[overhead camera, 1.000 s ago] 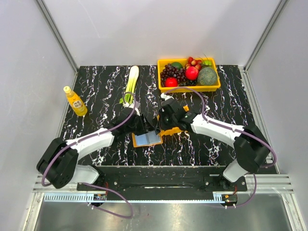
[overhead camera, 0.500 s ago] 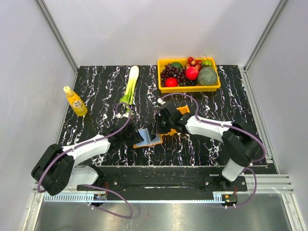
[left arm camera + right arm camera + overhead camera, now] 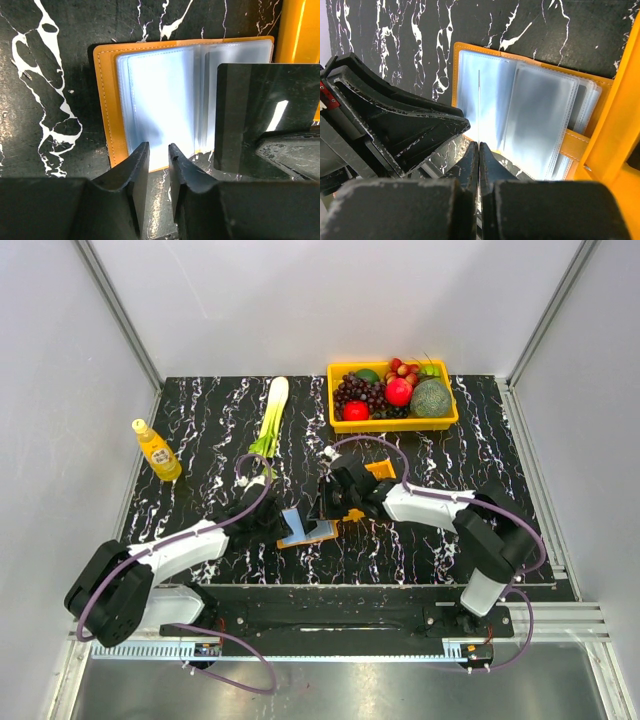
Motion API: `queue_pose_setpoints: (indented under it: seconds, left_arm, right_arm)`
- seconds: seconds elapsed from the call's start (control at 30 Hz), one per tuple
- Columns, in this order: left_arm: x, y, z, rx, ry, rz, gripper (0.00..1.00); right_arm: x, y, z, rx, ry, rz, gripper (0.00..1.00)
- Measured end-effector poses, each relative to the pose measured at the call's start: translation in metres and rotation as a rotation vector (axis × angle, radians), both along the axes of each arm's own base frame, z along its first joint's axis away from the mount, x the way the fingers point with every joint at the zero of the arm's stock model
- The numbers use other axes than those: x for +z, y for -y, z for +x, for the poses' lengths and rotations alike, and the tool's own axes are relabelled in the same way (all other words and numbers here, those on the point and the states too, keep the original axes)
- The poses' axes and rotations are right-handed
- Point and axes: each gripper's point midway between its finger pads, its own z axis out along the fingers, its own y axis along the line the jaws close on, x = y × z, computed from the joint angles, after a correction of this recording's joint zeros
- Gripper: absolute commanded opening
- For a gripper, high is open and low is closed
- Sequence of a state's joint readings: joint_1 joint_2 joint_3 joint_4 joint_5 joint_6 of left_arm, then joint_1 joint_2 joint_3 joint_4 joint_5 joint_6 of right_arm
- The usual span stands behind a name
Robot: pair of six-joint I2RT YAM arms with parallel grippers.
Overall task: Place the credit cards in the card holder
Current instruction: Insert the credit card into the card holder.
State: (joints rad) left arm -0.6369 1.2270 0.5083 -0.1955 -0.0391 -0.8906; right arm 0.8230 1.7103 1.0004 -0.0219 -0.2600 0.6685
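You have: card holder [image 3: 107, 110], matt orange stitched leather-look cover, glossy clear plastic sleeves; credit card [image 3: 250, 110], mirror-glossy face; worktop [image 3: 45, 60], smooth black marble-look; left gripper [image 3: 159, 150], matt black plastic.

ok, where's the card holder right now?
Top view: card holder lies open on the table, near middle, between the left gripper and right gripper.

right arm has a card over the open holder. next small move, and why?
Probably ease the right gripper down and tilt the credit card towards a clear sleeve of the card holder. The card is held at a slant above the open page and is in no slot yet. The left gripper sits at the holder's edge.
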Motion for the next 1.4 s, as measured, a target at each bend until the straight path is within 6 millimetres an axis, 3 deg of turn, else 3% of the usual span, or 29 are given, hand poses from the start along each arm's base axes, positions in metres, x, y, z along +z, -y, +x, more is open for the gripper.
queue_pose_setpoints:
  seconds: [0.4, 0.67, 0.97, 1.4]
  left_arm:
    - [-0.010, -0.002, -0.002, 0.003, -0.028, 0.025, 0.18]
    - [-0.011, -0.003, -0.002, 0.005, -0.027, 0.027, 0.18]
    - [-0.010, -0.003, -0.001, 0.007, -0.025, 0.030, 0.18]
    - [-0.011, -0.003, -0.001, 0.007, -0.026, 0.029, 0.18]
  right_arm:
    - [-0.015, -0.004, -0.002, 0.003, -0.031, 0.012, 0.00]
    - [-0.029, 0.001, -0.006, -0.007, -0.056, -0.011, 0.00]
    - [-0.036, 0.013, 0.006, -0.067, -0.071, 0.017, 0.00]
    - [-0.039, 0.004, 0.005, -0.049, -0.091, 0.086, 0.00]
